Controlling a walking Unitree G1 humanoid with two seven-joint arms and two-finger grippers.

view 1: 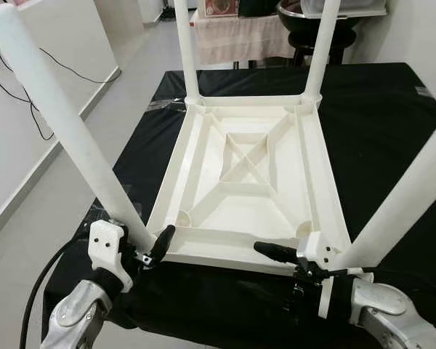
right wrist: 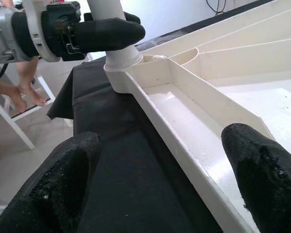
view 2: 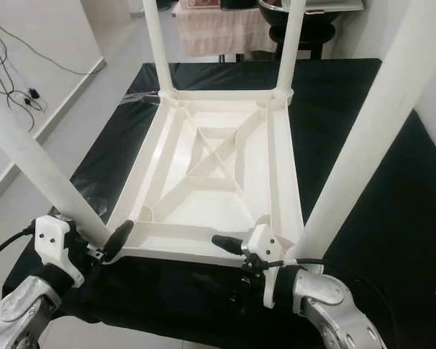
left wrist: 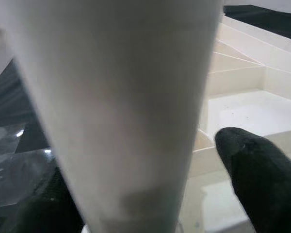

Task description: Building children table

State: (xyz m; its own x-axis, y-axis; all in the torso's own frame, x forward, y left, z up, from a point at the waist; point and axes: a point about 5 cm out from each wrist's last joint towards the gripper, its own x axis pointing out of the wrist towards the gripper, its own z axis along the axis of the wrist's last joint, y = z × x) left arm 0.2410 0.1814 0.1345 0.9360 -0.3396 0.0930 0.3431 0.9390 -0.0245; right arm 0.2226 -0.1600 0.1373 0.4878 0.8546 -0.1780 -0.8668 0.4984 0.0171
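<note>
Left end effector (view 1: pixel 157 246) open around the near-left leg (view 1: pixel 62 123) just above its corner socket, one black finger (left wrist: pixel 262 174) beside the blurred tube in the wrist view. Right end effector (view 1: pixel 276 252) spread open, fingers (right wrist: pixel 262 170) straddling the near rim of the upturned white children's table (view 1: pixel 247 171), apparently not touching it. Tabletop face-down on a black-draped table (view 1: pixel 378 123), four legs fitted upward. Bare feet of a person (right wrist: pixel 24 92) by a white stand on the floor.
</note>
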